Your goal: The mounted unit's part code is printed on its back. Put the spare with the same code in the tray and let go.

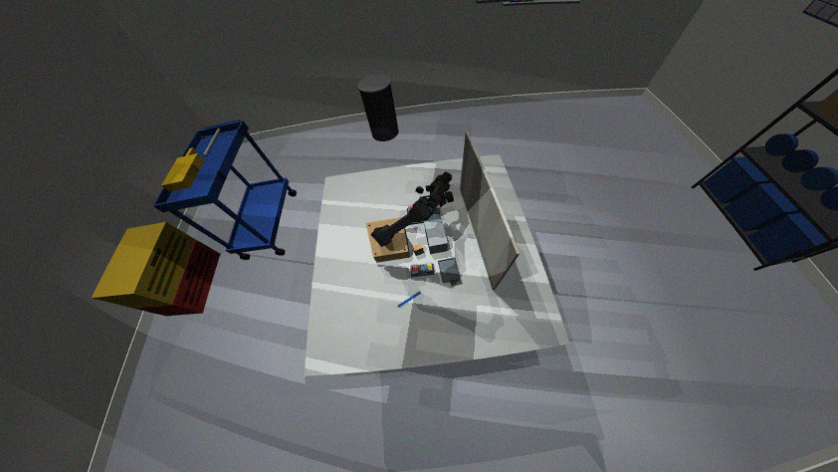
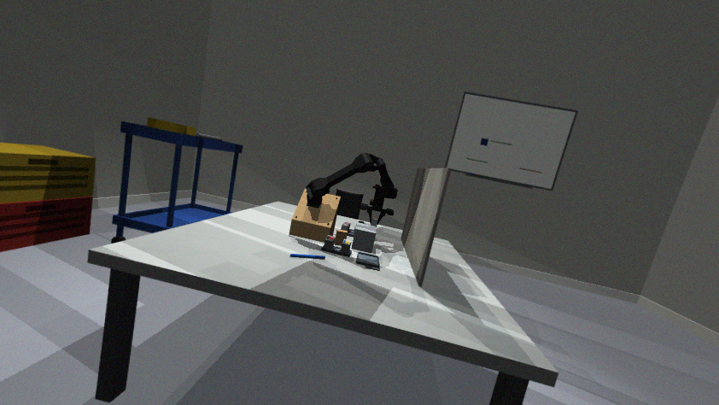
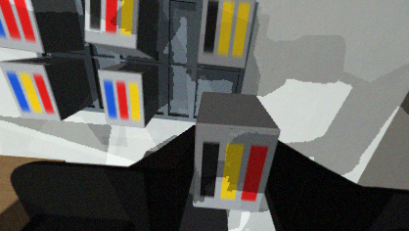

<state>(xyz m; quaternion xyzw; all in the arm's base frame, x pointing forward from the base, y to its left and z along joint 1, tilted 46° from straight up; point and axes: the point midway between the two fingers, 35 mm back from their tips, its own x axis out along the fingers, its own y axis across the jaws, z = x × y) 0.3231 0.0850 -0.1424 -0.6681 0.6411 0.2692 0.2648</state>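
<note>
- Spare block [image 2: 374, 221] [image 3: 236, 166], striped black, yellow and red, is in your gripper [image 1: 439, 193] [image 2: 374, 220] [image 3: 226, 133], its stripes running lengthwise away from your wrist.
- Your fingers stand part-closed, one on each side, gripping it.
- Rightward and lower in your top view lies a flat dark panel [image 1: 449, 269] [image 2: 368, 259]; you can't be sure it's the tray, so confirm before carrying there.

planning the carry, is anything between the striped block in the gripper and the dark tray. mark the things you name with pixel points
yes, the grey box [image 1: 436, 233] [image 2: 364, 238] stands between the striped block [image 2: 373, 221] [image 3: 237, 168] and the tray [image 1: 449, 269] [image 2: 368, 259]
</note>
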